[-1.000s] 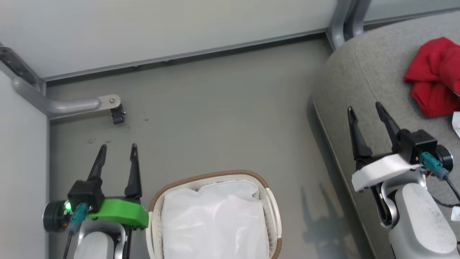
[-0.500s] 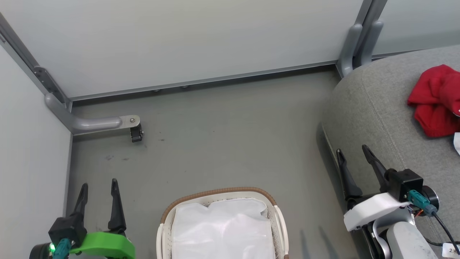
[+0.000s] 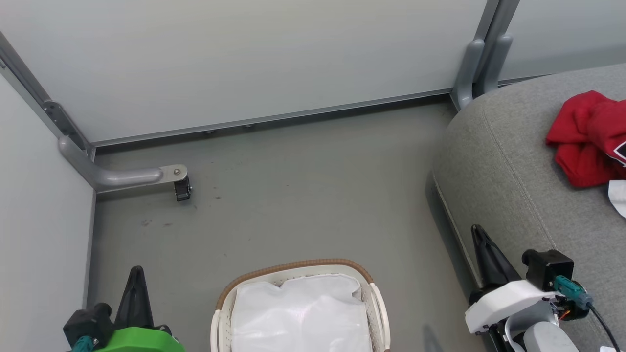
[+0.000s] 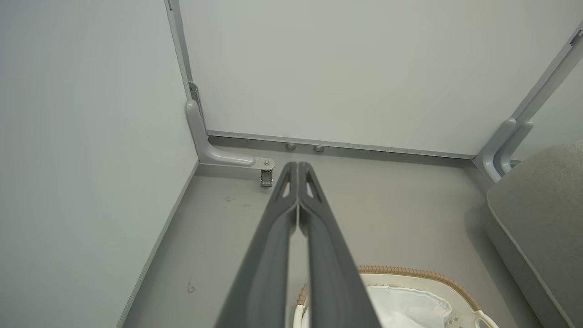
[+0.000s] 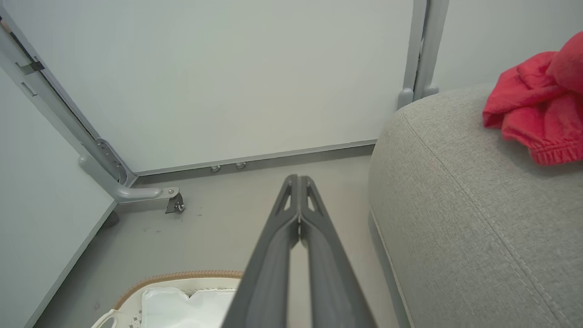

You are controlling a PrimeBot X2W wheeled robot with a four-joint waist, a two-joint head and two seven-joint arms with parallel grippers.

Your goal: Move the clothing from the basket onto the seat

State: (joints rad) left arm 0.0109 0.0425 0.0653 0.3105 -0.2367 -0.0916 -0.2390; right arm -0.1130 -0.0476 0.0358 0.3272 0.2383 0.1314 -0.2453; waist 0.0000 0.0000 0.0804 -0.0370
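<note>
The red clothing (image 3: 584,137) lies bunched on the grey seat (image 3: 508,176) at the right; the right wrist view shows it (image 5: 537,109) on the seat's top (image 5: 455,205). The white basket (image 3: 293,268) with its brown rim stands on the floor at the bottom centre, holding a plain white sheet (image 3: 298,318). My left gripper (image 3: 137,274) is shut and empty, left of the basket. My right gripper (image 3: 478,233) is shut and empty, at the seat's near edge. Both wrist views show fingers (image 4: 298,168) pressed together (image 5: 298,180).
Pale partition walls (image 3: 244,58) close the corner behind and to the left. A grey bracket with a small black caster (image 3: 182,188) sticks out over the floor at the left. A grey post (image 3: 477,63) stands by the seat's corner.
Both grippers have closed from open to shut. The camera has tilted, so both arms and the basket sit lower in the head view than before.
</note>
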